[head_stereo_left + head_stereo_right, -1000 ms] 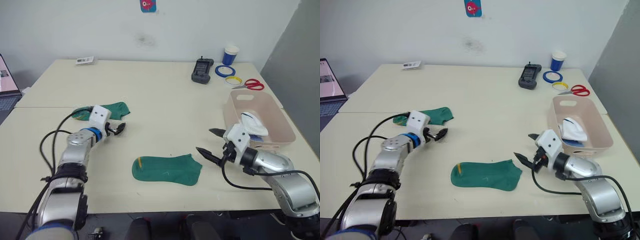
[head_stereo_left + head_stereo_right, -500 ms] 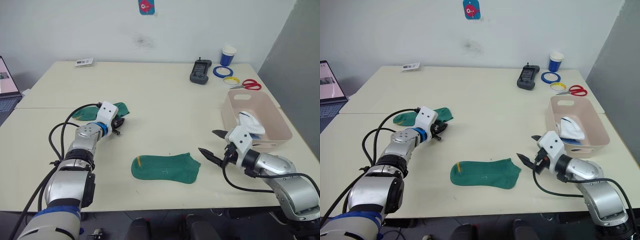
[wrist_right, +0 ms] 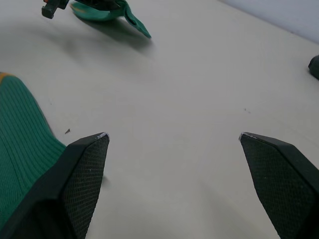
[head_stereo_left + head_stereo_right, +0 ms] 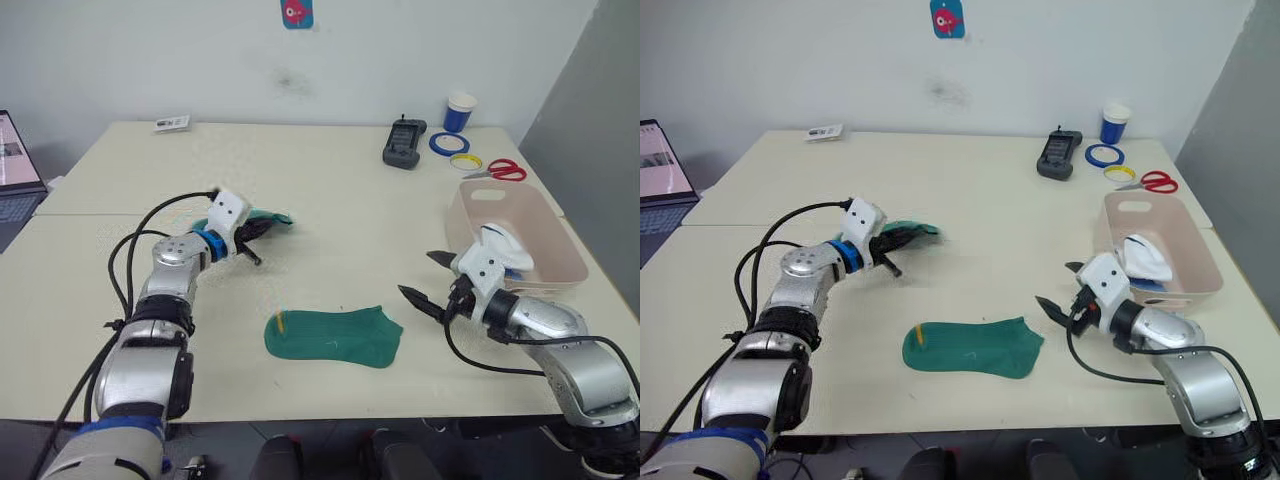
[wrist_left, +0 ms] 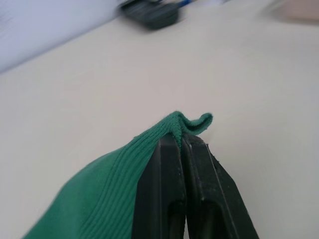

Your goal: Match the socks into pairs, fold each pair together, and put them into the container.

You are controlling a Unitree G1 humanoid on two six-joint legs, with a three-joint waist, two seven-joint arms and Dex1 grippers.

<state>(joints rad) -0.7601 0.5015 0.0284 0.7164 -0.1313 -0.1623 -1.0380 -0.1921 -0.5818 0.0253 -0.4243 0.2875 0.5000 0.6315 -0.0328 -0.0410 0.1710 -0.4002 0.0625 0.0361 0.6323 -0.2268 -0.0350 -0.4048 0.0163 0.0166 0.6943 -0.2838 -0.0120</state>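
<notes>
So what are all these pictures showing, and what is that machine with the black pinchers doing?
It's a robot with two arms. Two pictures come from cameras in its head, looking down at the table. The other two come from cameras on its wrists, looking along its fingers. The left gripper is pinched shut on a green sock. The right gripper is open, holding nothing, beside another green sock lying flat. The pink bin on the right already has white and blue socks inside. Behind it are scissors, tape rings and a cup.
</notes>
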